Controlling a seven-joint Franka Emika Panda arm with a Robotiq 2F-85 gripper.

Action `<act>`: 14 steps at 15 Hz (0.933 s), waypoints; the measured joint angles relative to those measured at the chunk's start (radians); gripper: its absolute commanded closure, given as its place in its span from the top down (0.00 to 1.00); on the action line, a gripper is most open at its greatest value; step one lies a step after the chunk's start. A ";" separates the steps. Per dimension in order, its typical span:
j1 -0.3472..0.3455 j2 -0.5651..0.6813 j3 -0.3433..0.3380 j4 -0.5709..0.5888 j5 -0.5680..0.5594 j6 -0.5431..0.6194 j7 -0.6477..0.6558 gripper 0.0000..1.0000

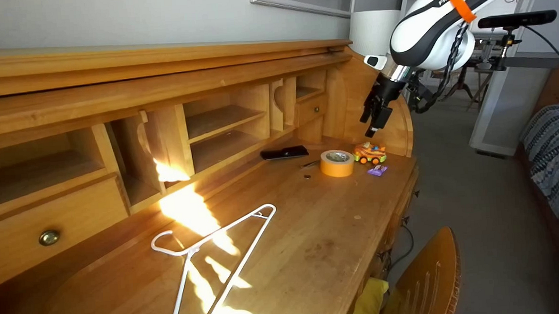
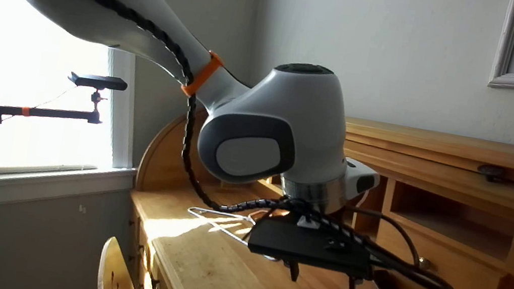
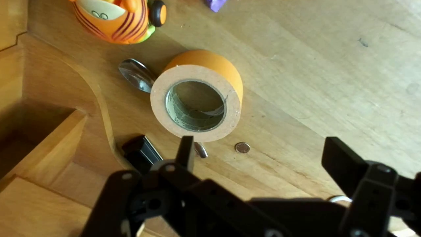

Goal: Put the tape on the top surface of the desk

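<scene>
Closest in an exterior view stands the desk (image 1: 283,224), its worktop (image 1: 322,250) below and its top ledge (image 1: 159,53), your likely goal, above. Your gripper (image 3: 260,144) hangs over the worktop, fingers (image 3: 343,163) spread wide, holding nothing. The tape (image 1: 336,167) lies flat on the worktop, a spoon (image 3: 136,75) seemingly under it, a coin (image 3: 242,147) near. You seem at the lining-up step: next, centre over the tape, lower so the fingers straddle it, then grip, sparing the spoon
</scene>
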 measured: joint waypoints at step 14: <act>-0.013 0.171 0.021 0.099 -0.078 -0.024 0.010 1.00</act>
